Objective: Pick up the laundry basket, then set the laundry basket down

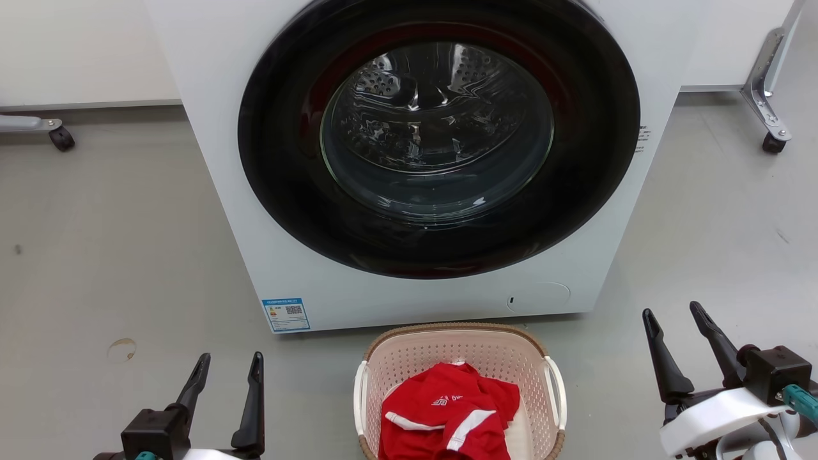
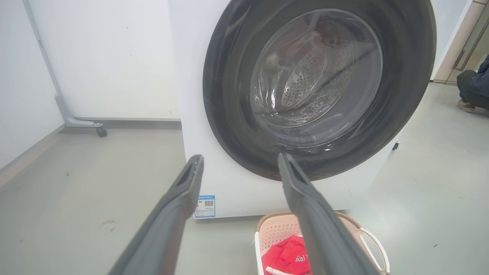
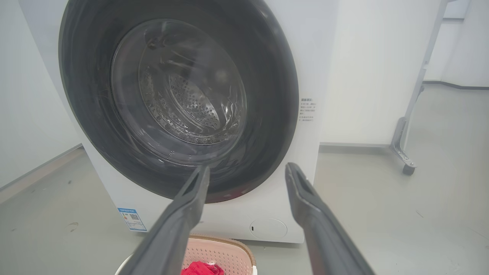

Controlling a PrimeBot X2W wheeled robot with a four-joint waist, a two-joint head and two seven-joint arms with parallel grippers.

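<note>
Pinkish-cream plastic laundry basket [image 1: 457,350] on the floor [image 1: 96,255], just in front of the washer [image 1: 287,243], red garment [image 1: 447,409] inside. Spread wide and empty: left gripper [image 1: 231,356] and right gripper [image 1: 672,310], flanking the basket, apart from it. Likely trouble: uneven hold on the white handles [image 1: 560,390], hence tilt, spilled garment, or rim knocked against the washer.
</note>
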